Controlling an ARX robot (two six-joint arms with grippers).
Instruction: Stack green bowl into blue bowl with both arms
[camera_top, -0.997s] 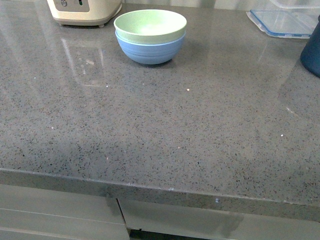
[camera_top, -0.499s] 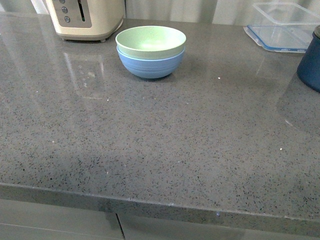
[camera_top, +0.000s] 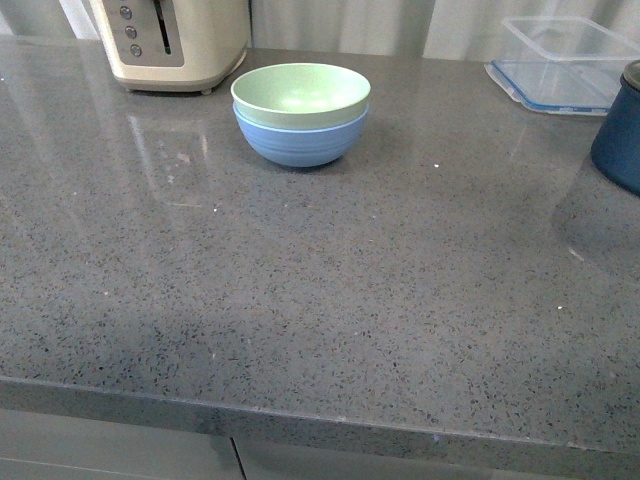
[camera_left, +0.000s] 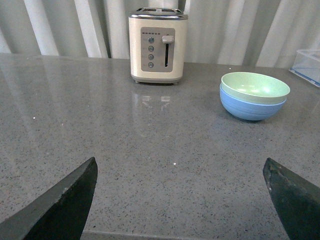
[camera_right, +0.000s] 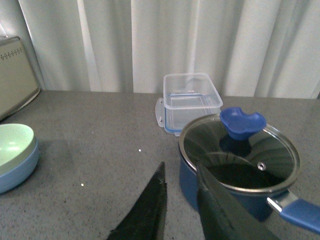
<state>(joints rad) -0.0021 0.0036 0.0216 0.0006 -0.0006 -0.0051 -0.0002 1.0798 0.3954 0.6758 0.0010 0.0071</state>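
My front view now takes in more of the far side than a second ago: the stacked bowls sit lower in it, and the cream toaster with its row of round buttons (camera_top: 170, 42) and the clear plastic container with a blue-edged lid (camera_top: 562, 62) both show more of themselves. The bowls themselves look unmoved on the grey speckled stone counter (camera_top: 330, 300).

The pale mint-green round bowl (camera_top: 300, 92) sits nested inside the light sky-blue round bowl (camera_top: 300, 142), its rim clearly above the blue rim, only a blue band with faint ridges showing beneath. The pair stands far and left of centre, just right of the toaster. The green bowl looks matte, speckled, upright.

Left gripper (camera_left: 185, 197): black fingers spread wide at the near edge, nothing between them, well apart from the bowls.

Right gripper (camera_right: 177, 200): fingers close together with a narrow gap, holding nothing, just near of the dark navy pot with a glass lid and blue knob (camera_right: 240, 167)
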